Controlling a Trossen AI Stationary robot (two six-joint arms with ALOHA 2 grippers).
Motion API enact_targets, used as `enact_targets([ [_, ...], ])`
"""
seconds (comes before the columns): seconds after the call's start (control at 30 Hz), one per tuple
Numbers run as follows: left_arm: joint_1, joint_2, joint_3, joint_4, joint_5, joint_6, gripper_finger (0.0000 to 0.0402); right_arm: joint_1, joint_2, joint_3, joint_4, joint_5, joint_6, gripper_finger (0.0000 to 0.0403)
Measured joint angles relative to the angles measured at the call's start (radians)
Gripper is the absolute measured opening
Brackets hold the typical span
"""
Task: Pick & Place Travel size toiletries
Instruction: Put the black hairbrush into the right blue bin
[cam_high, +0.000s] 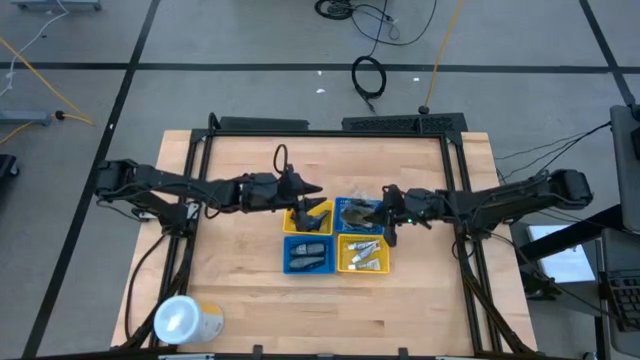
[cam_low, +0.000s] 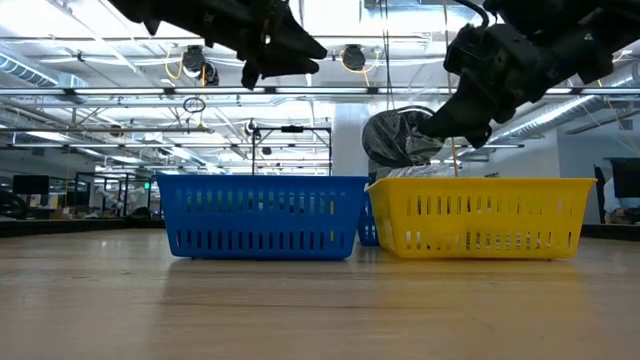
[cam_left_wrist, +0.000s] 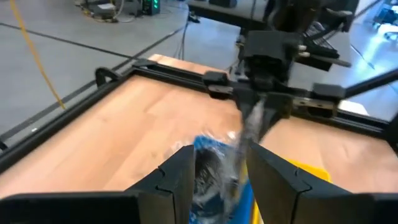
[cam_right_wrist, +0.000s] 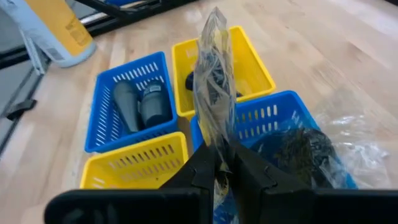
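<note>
Right claw (cam_right_wrist: 219, 163) pinches clear wrapper (cam_right_wrist: 213, 81) of grey toiletry by its edge (light, crinkly, slippery); left claw (cam_left_wrist: 219, 171) spread.

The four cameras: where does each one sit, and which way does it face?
High: above the table, looking straight down; both arms show.
Low: at table-top height, looking level at blue basket and yellow basket; arms overhead.
Left wrist: over its fingers, toward the right arm.
Right wrist: over its fingers, on the clear wrapper.
Shared: that wrapper shows in both wrist views.
</note>
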Motion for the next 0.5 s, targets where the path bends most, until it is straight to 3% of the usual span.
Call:
enact_targets([
  [0.33, -0.052, 0.000, 0.000, -0.021, 0.001, 0.009, 0.0145, 0.022, 0.000, -0.005, -0.012, 0.040, 0.015, 0.0019],
  [0.5, -0.061, 0.000, 0.000, -0.023, 0.001, 0.010, 0.0145, 0.021, 0.000, -0.087, 0.083, 0.049, 0.050, 0.0020],
])
